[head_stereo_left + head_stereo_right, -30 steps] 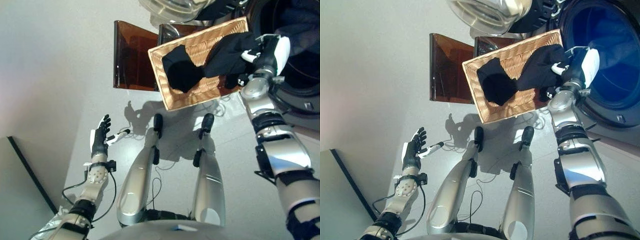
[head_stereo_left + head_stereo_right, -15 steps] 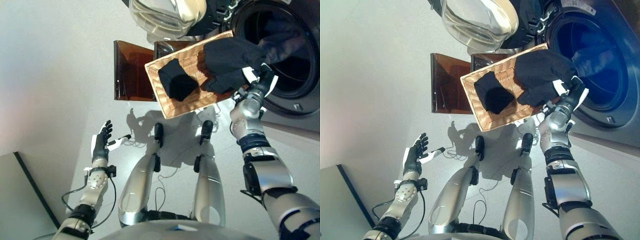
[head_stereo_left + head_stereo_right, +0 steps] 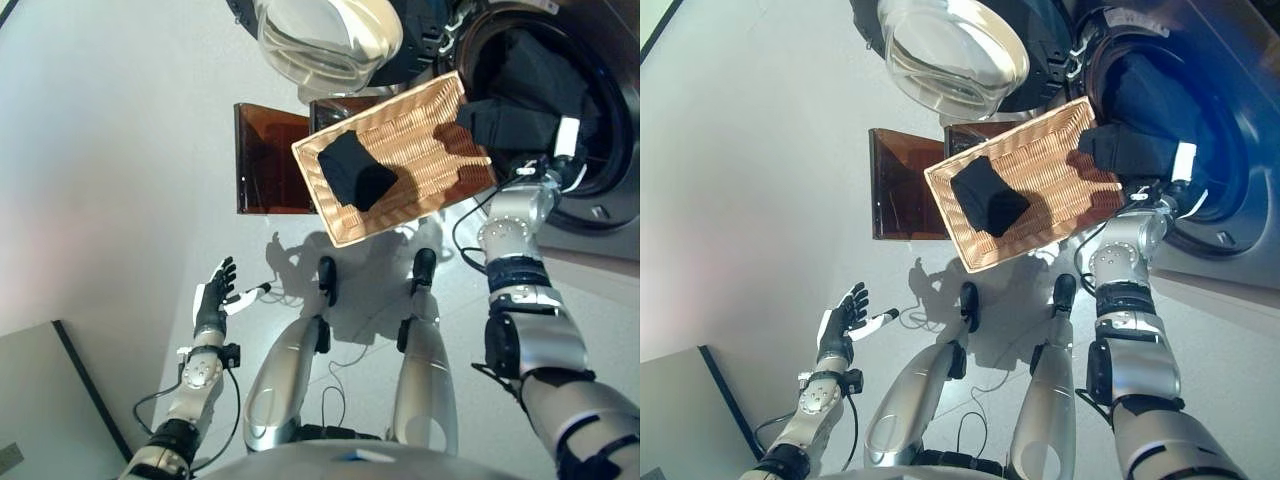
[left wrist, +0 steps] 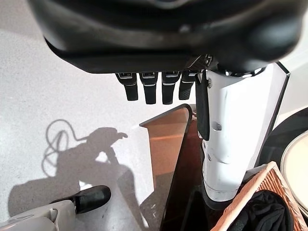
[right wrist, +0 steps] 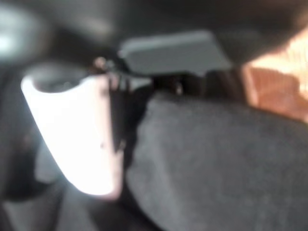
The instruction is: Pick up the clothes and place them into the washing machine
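Right hand (image 3: pixel 562 150): raised at the mouth of the washing machine (image 3: pixel 600 120), white thumb cover showing; fingers and thumb pinch a black garment (image 3: pixel 505 125). In its own wrist view the white thumb lies tight against dark cloth.
Held garment: bunched, dark, hanging across the basket-side rim of the drum opening, one end over the near corner of the basket (image 3: pixel 420 150), the rest just inside the opening.
Drum: more dark cloth (image 3: pixel 540 70) already lies inside, above the held piece (where one piece ends and the next begins cannot be told).
Washing machine door (image 3: pixel 950 50): swung open, its glass bowl showing above the basket.
Basket: woven wicker, rectangular, tilted in view, its far corner close under the drum opening.
Second garment (image 3: pixel 358 180): black, crumpled, lying in the basket toward its left end, well apart from the right hand.
Brown stand (image 3: pixel 265 160): translucent amber panels, beside and partly under the basket's left end; the basket appears to rest on it.
Left hand (image 3: pixel 213 300): low at the left, well apart from basket and machine, fingers straight and spread, white-covered thumb out to the side, holding nothing. Its wrist view shows the fingers extended over the floor (image 4: pixel 57 96).
Floor: pale grey, under the stand and basket.
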Robot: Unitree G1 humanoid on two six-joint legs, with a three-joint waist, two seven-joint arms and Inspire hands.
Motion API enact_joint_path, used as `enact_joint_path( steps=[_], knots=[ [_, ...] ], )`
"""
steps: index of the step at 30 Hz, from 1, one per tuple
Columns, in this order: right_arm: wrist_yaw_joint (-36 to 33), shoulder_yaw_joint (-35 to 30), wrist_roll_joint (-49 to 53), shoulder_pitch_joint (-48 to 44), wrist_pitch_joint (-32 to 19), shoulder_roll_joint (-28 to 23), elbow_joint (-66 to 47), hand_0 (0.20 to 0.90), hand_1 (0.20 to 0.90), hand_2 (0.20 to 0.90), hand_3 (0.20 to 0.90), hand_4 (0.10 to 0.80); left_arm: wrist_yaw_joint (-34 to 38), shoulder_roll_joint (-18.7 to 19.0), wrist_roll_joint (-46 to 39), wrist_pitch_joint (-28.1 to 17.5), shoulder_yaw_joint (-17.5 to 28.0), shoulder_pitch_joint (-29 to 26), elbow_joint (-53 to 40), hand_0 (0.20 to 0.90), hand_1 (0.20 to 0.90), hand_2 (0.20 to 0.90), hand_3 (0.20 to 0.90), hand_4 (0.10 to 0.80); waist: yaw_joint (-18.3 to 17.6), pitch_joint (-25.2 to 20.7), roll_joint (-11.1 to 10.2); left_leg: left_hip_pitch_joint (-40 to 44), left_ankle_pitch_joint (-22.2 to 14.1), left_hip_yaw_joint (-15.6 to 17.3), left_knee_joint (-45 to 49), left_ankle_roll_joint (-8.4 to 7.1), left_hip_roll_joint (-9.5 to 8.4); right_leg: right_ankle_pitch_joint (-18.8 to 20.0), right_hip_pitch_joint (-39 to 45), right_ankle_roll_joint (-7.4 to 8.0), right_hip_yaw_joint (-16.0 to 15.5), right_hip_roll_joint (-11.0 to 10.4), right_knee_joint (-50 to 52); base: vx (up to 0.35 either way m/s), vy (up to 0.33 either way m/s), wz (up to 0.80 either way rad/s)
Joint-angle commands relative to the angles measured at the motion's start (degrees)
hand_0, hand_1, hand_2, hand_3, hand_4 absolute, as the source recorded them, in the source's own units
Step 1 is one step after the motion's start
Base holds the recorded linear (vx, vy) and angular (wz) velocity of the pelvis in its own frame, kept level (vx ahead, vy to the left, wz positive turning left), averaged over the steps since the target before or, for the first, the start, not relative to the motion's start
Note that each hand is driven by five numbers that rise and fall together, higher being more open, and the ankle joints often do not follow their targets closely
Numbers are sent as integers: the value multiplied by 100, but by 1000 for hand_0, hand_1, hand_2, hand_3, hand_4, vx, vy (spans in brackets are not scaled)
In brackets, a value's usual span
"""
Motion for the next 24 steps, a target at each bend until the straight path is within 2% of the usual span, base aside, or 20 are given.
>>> enact_joint_path(
  steps=[1,10,14,24],
  knots=[
    [321,102,104,-696,-738,-757,-72,200,200,200,200,300,68,127,-219,-111,-298,376,251,900,900,900,900,800,213,-1063,179,-152,105,-89,-344,-290,-38,-980,-6,-69,197,244,645,0,0,0],
    [180,166,577,-1863,-783,-1490,752,200,200,200,200,300,-18,244,-328,-116,-405,378,219,900,900,900,900,800,309,-1146,219,-133,116,-95,-378,-307,-49,-1014,-21,-69,203,245,695,0,1,1],
    [75,480,601,-2539,-580,-1934,1404,200,200,200,200,300,-88,321,-361,-117,-492,394,203,900,900,900,900,800,373,-1205,234,-105,129,-114,-402,-313,-57,-1012,5,-63,200,232,678,1,-2,1],
    [-168,800,741,-3447,-405,-2429,2165,200,200,200,200,300,-160,420,-428,-128,-587,389,81,900,900,900,900,800,509,-1326,320,-70,166,-153,-471,-322,-88,-1037,37,-54,181,225,671,3,3,3]
  ],
)
